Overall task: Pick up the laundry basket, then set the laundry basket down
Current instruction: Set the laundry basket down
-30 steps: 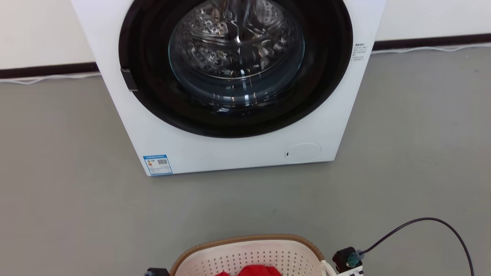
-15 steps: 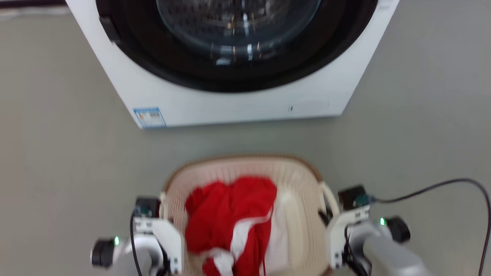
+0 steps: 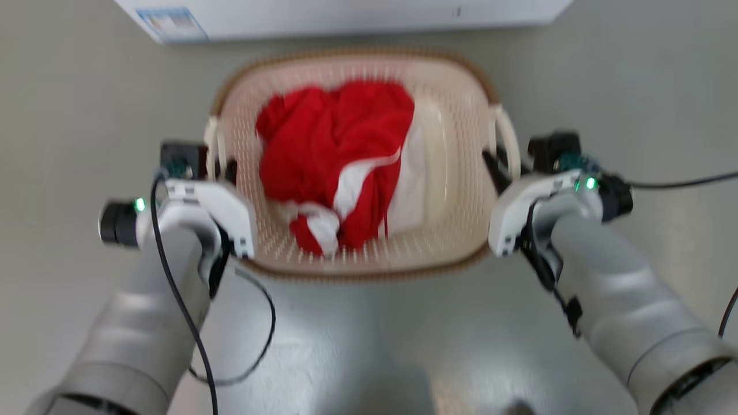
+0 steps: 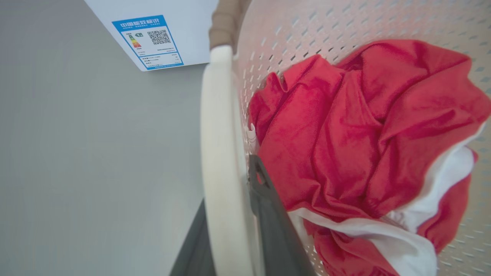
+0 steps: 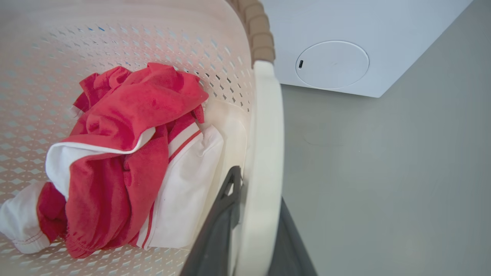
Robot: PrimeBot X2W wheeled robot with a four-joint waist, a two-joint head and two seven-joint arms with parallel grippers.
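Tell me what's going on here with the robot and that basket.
A two-armed robot is holding the laundry basket by its side loops: the left tool is closed on the left handle, the right tool on the right handle. Red and white clothes lie inside. A white washing machine stands just beyond it. Whether the basket is off the floor is unclear.

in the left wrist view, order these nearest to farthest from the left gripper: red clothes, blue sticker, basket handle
1. basket handle: clamped in the left gripper.
2. red clothes: inside the basket, right beside the inner finger.
3. blue sticker: on the washing machine, beyond the basket's far end.
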